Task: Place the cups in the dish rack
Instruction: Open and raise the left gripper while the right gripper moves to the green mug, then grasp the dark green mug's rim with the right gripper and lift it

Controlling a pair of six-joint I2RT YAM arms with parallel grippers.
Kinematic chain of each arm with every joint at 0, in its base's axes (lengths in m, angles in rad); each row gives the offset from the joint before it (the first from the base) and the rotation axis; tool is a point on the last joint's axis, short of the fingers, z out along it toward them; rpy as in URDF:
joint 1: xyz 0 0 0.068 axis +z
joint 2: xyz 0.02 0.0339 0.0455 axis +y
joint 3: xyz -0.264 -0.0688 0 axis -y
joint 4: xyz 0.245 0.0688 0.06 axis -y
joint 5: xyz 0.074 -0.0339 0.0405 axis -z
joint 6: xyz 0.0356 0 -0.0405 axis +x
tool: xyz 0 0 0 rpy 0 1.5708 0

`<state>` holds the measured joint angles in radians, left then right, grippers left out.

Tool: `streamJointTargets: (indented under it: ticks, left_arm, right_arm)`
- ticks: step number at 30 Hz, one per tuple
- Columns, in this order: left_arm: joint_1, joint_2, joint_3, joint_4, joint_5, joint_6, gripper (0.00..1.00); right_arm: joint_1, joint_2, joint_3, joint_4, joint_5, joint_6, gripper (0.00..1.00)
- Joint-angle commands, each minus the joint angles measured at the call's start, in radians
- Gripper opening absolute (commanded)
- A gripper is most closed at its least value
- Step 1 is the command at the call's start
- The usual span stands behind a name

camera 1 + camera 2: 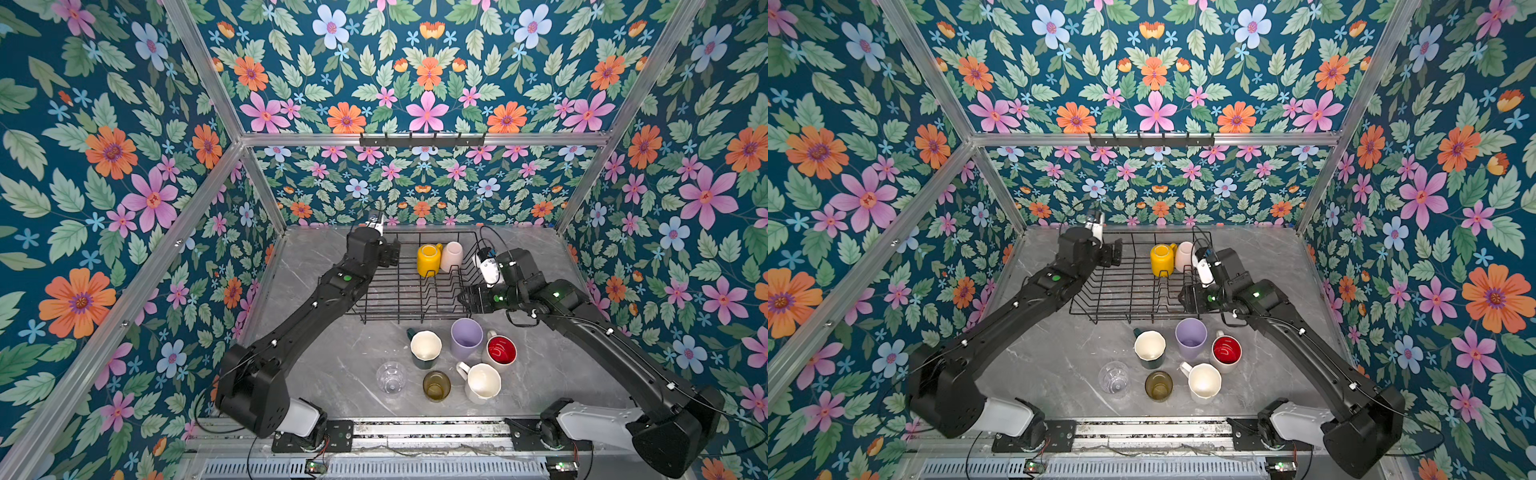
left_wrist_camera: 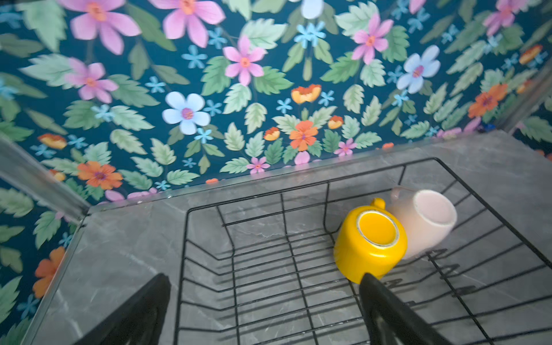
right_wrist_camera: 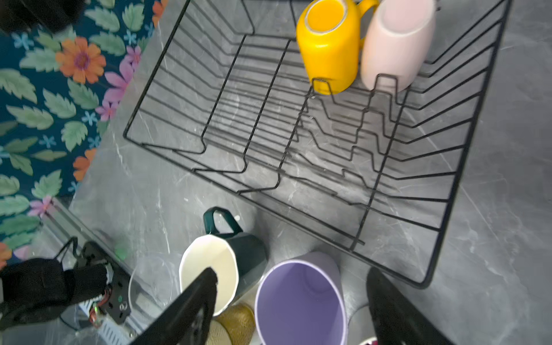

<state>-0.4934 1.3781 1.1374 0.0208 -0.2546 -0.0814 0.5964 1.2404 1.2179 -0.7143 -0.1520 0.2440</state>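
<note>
"Where are the cups?"
"The yellow mug [image 1: 429, 259] and cream cup [image 1: 451, 256] sit bottoms-up in the dish rack [image 1: 411, 286]. Six others stand on the table [image 1: 332, 365] before it."
"The grippers?"
"The left gripper [image 2: 265, 277] is open and empty over the rack. The right gripper [image 3: 291, 270] is open and empty by the lilac tumbler [image 1: 466, 337]."

Grey marble tbl [image 1: 332, 374], floral walls [image 1: 124, 166]

The mug [image 1: 429, 259] is yellow, the rack [image 1: 409, 291] black, the table [image 1: 332, 365] marbled grey.
</note>
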Motion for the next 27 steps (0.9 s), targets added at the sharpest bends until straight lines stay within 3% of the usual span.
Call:
streamJointTargets:
  ticks: [1,3,13,27]
  left_arm:
    - [0.063,-0.107,-0.101,0.115,0.03,-0.116,0.99]
    - [0.097,-0.174,-0.168,0.147,0.047,-0.149,0.99]
    - [0.137,-0.349,-0.299,0.155,0.064,-0.196,0.99]
    - [0.145,-0.458,-0.346,0.13,0.041,-0.202,0.99]
  right_arm:
    - [0.071,0.025,0.025,-0.075,0.04,-0.052,0.7]
    - [0.113,0.044,0.034,-0.084,0.04,-0.049,0.63]
    - [0.259,0.173,0.041,-0.108,0.047,-0.019,0.56]
    - [0.294,0.288,0.028,-0.064,0.096,0.025,0.49]
